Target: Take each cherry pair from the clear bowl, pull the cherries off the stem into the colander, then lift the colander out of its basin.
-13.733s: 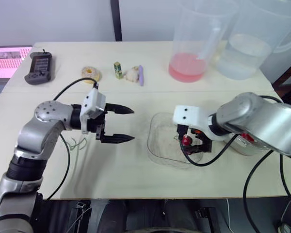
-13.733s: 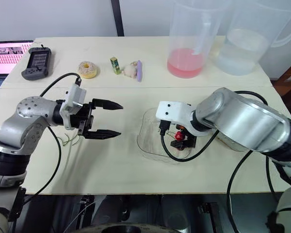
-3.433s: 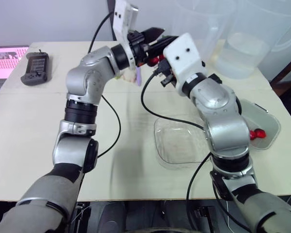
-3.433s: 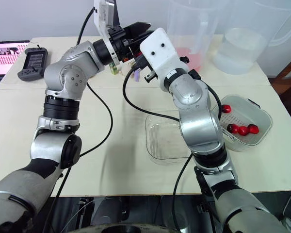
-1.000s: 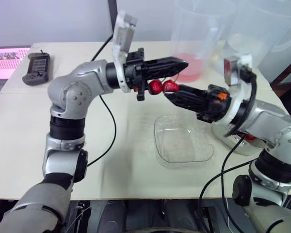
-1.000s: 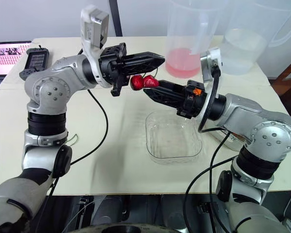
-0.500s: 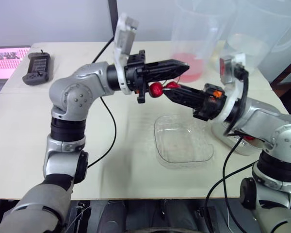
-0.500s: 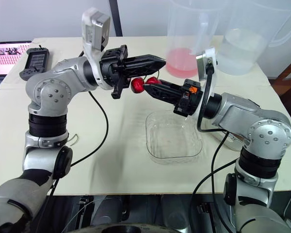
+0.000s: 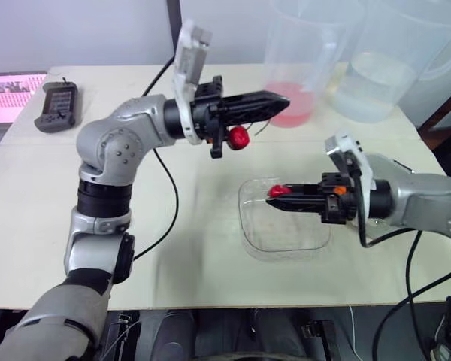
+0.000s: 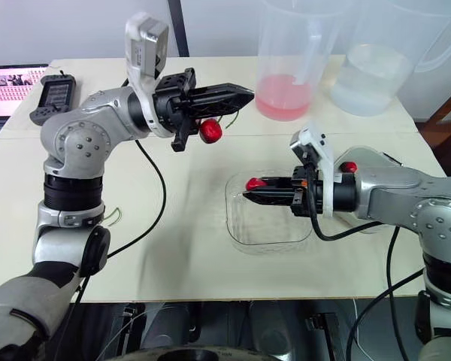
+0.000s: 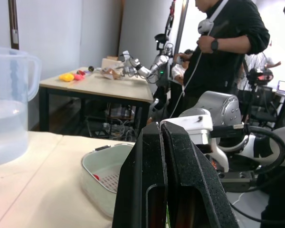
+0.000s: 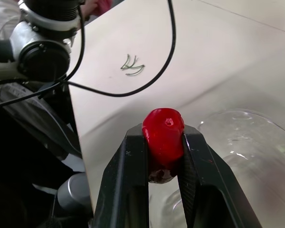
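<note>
Nearest on the desk (image 10: 173,256) sits the clear bowl (image 10: 244,232), with no fruit lying in it. The right hand (image 10: 248,193) reaches in from 3 o'clock and hangs level over the bowl, its fingers pinching a single red cherry (image 12: 163,133) by its sides. At 3 o'clock from the bowl, partly behind that arm, is the white colander (image 11: 100,184) with a bit of red inside. At 9 o'clock, bare green stems (image 12: 132,65) lie loose on the desk. Farther back, at 11 o'clock from the bowl, the left hand (image 10: 248,92) is raised above the desk, its fingers pressed together on a thin stem (image 10: 227,118), from which a second cherry (image 10: 210,131) hangs. Beyond, at 12 to 1 o'clock, stand a jug of pink liquid (image 10: 292,98) and a jug of water (image 10: 368,83).
</note>
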Controlling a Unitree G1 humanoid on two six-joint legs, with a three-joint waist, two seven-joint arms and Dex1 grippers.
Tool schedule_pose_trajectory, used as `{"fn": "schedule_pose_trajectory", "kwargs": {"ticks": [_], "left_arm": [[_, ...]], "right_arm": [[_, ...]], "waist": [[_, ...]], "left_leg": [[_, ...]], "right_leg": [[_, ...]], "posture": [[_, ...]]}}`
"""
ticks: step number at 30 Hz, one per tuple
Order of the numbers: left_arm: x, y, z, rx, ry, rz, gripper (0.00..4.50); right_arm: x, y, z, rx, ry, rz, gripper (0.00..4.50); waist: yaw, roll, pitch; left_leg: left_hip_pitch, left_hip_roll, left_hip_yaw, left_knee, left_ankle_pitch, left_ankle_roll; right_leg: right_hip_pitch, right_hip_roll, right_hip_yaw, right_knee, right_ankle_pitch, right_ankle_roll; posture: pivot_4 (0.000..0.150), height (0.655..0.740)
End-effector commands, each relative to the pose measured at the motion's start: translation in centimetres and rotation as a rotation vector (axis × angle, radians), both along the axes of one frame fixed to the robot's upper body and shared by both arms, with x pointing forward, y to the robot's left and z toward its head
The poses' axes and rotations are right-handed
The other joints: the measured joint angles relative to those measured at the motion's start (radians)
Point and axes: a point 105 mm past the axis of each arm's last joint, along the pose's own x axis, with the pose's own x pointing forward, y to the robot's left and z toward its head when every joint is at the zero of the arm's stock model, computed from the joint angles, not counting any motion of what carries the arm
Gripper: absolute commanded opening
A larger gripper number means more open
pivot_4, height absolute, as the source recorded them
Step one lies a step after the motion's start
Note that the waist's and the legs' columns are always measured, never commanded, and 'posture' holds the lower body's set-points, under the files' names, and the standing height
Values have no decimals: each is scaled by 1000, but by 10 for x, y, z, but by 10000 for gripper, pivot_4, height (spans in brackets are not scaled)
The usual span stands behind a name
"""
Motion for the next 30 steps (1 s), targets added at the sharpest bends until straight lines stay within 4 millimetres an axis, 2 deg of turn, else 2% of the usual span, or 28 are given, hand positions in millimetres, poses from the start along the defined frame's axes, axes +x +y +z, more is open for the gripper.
{"fn": "schedule_pose_trajectory", "kwargs": {"ticks": [1,2,6,7,9,10,14,16,19,20,23,26,27,30], "left_arm": [[-4,1,9,-23,-47,-3,0],[-4,1,9,-25,-47,-1,0],[-2,5,5,-33,-42,19,0],[-2,6,5,-35,-42,22,0],[-1,8,4,-42,-40,32,0],[-1,8,3,-45,-39,35,0],[-2,11,0,-58,-40,52,0],[-3,11,-1,-62,-41,60,0],[-3,11,-3,-64,-43,71,0],[-3,11,-3,-71,-37,77,0],[-4,10,-2,-87,5,75,0],[-6,10,0,-98,10,74,0],[-6,10,1,-106,14,75,0],[-6,9,3,-113,21,70,0]], "right_arm": [[1,-21,26,8,-92,-59,3408],[3,-27,30,-1,-103,-84,3408],[20,-91,47,-196,-198,-318,3408],[21,-102,48,-229,-205,-348,3408],[27,-138,42,-385,-215,-425,3408],[27,-150,39,-444,-216,-439,3408],[32,-208,14,-654,-174,-530,3408],[35,-224,5,-683,-165,-559,3408],[42,-233,-6,-674,-162,-585,3408],[45,-236,-10,-676,-164,-595,13347],[49,-238,-14,-665,-160,-598,27107],[48,-236,0,-633,-168,-591,42648],[47,-232,8,-606,-174,-587,44420],[43,-215,32,-527,-189,-539,44420]], "waist": [[1,0,0],[2,0,0],[14,0,0],[19,0,0],[22,0,0],[23,0,0],[21,0,0],[20,0,0],[16,0,0],[14,0,0],[9,0,0],[5,0,0],[4,0,0],[0,1,0]], "left_leg": [[0,0,0,0,0,0],[0,0,0,0,0,0],[-1,-1,1,0,0,0],[-1,-1,1,0,0,0],[0,-1,2,0,0,0],[0,-1,3,-1,0,0],[0,-1,4,0,0,0],[1,-1,5,1,0,0],[2,-1,5,1,0,0],[2,-1,5,1,0,0],[2,-1,5,2,0,-1],[2,-1,5,2,0,-1],[2,-1,5,2,0,-1],[2,-1,5,2,0,-1]], "right_leg": [[0,0,0,0,0,0],[0,0,0,0,0,0],[0,-1,0,-1,0,1],[0,-1,0,-2,-1,1],[0,-1,1,-2,-1,1],[0,-1,1,-2,-1,1],[0,-2,2,-1,0,1],[0,-2,3,-1,0,1],[0,-2,3,0,0,0],[0,-2,3,1,0,0],[0,-2,3,1,0,0],[0,-2,3,1,0,1],[0,-2,3,1,0,1],[0,-2,3,1,0,1]], "posture": [[1500,7400],[1500,7400],[1500,7400],[1500,7400],[1500,7400],[1500,7400],[1500,7400],[1500,7400],[1500,7400],[1500,7400],[1500,7400],[1500,7400],[1500,7400],[1500,7400]]}}
